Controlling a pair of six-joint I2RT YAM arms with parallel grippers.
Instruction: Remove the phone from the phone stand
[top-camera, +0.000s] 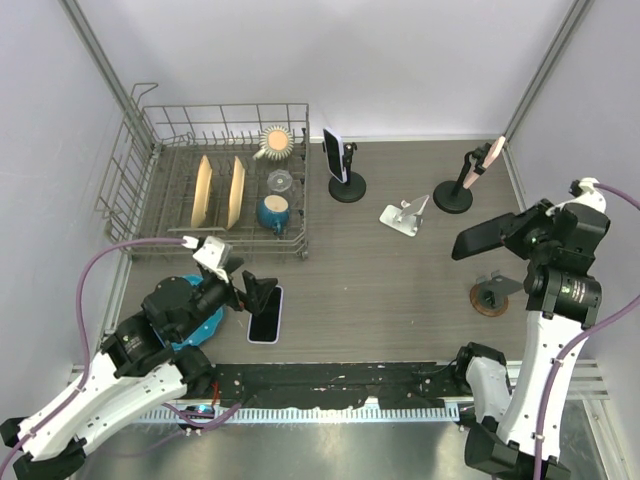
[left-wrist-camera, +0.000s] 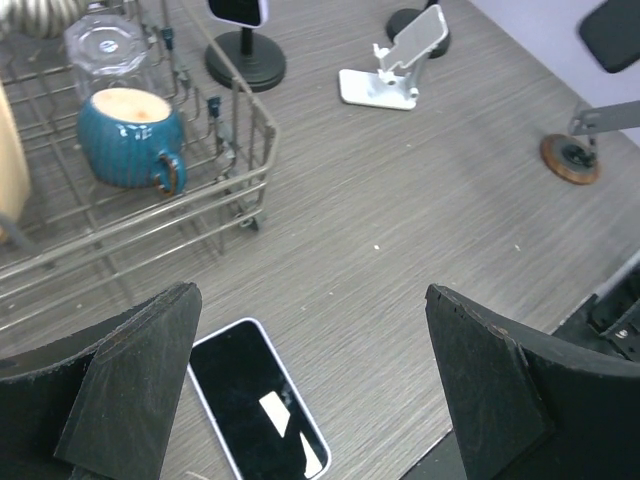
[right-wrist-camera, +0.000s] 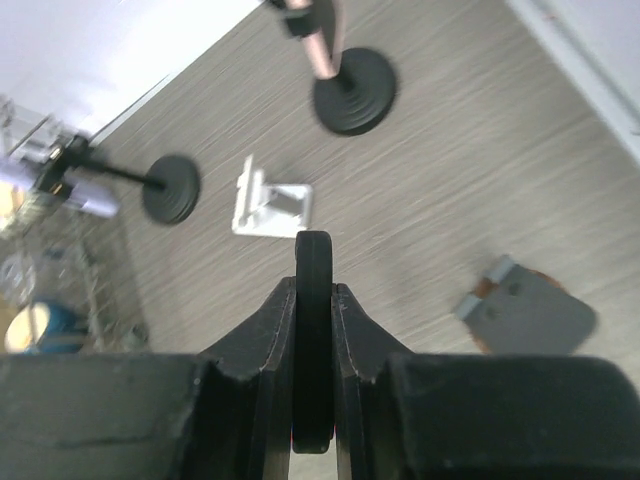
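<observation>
My right gripper (top-camera: 508, 233) is shut on a black phone (top-camera: 479, 239) and holds it in the air, up and to the left of an empty grey stand with a round brown base (top-camera: 492, 295). In the right wrist view the phone (right-wrist-camera: 314, 300) stands edge-on between the fingers, with the stand (right-wrist-camera: 526, 316) below on the right. My left gripper (top-camera: 246, 287) is open and empty above a second, white-edged phone (top-camera: 266, 314) lying flat on the table. That phone shows in the left wrist view (left-wrist-camera: 258, 410) between the open jaws (left-wrist-camera: 315, 330).
A wire dish rack (top-camera: 130, 190) with plates, a blue mug (top-camera: 274, 212) and a glass stands at the back left. A black stand holding a phone (top-camera: 342, 165), a white stand (top-camera: 405, 217) and a black stand with a pink phone (top-camera: 470, 180) stand at the back.
</observation>
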